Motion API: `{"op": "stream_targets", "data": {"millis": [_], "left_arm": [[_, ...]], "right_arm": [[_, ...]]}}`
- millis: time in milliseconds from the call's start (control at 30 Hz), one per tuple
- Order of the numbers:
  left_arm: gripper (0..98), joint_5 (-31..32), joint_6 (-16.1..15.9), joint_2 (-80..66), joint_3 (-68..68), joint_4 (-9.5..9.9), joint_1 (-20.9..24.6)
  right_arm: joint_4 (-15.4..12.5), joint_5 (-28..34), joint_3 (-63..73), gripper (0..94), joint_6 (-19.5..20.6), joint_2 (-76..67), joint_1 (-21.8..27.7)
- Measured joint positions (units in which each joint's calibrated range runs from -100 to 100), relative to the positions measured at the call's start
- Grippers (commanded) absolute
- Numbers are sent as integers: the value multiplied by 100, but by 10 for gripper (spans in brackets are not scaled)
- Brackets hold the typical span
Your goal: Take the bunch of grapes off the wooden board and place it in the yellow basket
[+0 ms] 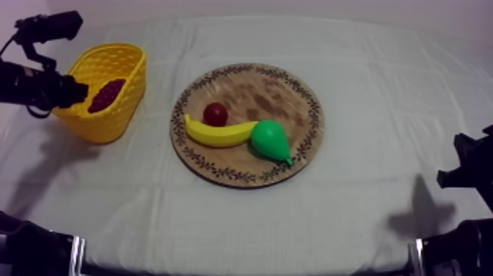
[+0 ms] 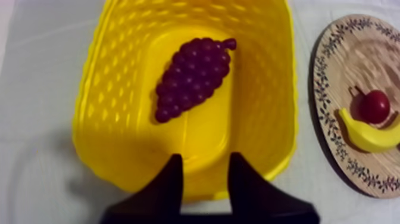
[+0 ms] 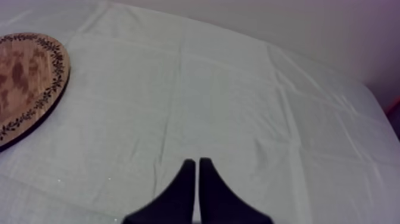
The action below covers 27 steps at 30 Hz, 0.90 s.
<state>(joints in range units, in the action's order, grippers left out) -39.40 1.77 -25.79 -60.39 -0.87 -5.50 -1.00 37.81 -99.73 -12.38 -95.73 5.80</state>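
Fingers apart and empty, the left gripper (image 2: 205, 182) hangs over the near rim of the yellow basket (image 2: 98, 101). The right gripper (image 3: 197, 184) is clenched to a wedge above bare grey-white cloth (image 3: 238, 107). Beyond the left jaws, the dark purple bunch of grapes (image 2: 191, 77) lies flat on the basket floor, stem toward the wooden board (image 2: 351, 65).

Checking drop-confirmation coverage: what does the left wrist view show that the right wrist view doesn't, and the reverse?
Left wrist view adds: the bunch of grapes lying inside the yellow basket, the left gripper open at the basket's near wall, and the small red fruit beside the banana on the wooden board. Right wrist view adds: the right gripper, shut on nothing, over bare cloth. Both share: part of the wooden board with its patterned rim, and the cloth.
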Motion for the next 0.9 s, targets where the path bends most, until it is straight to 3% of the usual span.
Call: {"op": "stream_targets", "data": {"millis": [233, 500, 900], "left_arm": [[15, 121, -83, -876, -804, -150, -83], [1, 132, -134, -1892, -1403, -159, -58], [0, 60, 196, -3788, -2340, -57, 15]], "right_arm": [[0, 0, 0, 2, -3, 0, 0], [0, 0, 0, 2, -3, 0, 0], [0, -1, 0, 2, -3, 0, 0]]}}
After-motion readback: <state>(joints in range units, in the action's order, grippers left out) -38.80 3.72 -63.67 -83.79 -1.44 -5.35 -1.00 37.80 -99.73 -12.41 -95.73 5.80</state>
